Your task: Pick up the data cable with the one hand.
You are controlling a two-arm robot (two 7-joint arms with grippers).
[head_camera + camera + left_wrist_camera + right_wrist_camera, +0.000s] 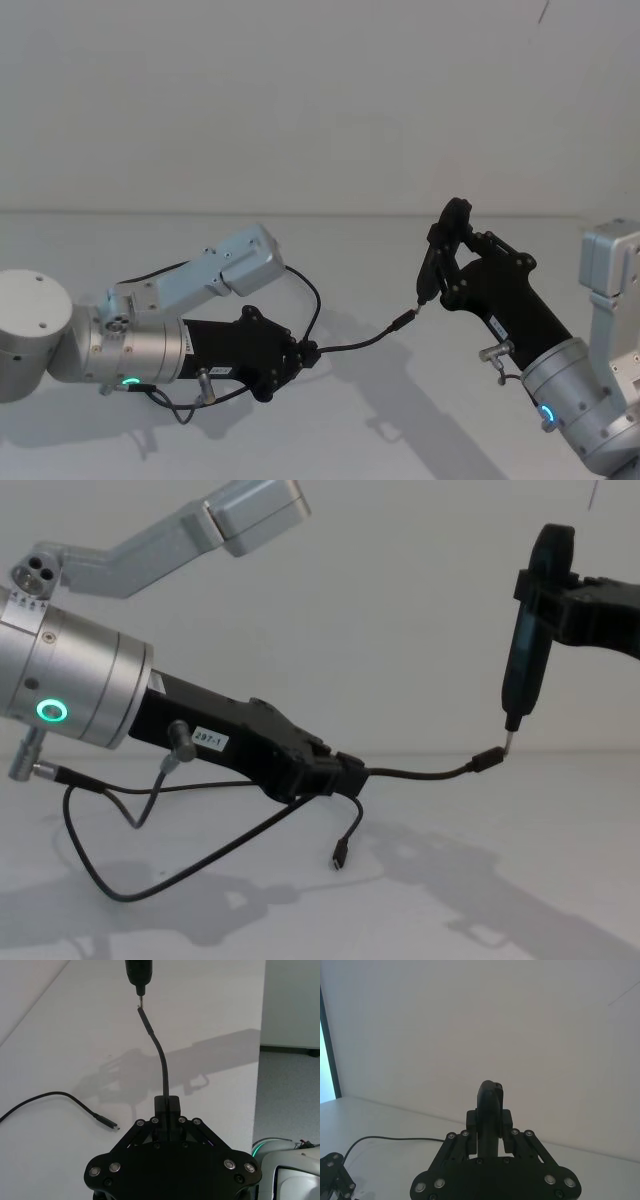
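Over the white table (560, 860), w/ a plain pale wall behind, not much around that could get in the way: just the robot's own thin black wiring looping under the left wrist and the shadows on the tabletop. Left gripper (340, 775) is the black angular one, on a silver cylinder w/ a green ring light, and its white label reads "297-1". Fingers are closed tight on the data cable (420, 773), pinching it a short way back from one end, so the cord is up off the table. From the pinch that short stiff stretch sticks straight out toward the right gripper (512, 725), and the plug at its tip (403, 321) sits just under the pin-like tip of that gripper's black tool, basically touching or a hair apart, can't tell which. Right gripper is the slim black one, held higher, pointing sideways, fingers closed on the tool. Rest of the cable droops from the left gripper, and the other plug (107, 1123) is just below that gripper
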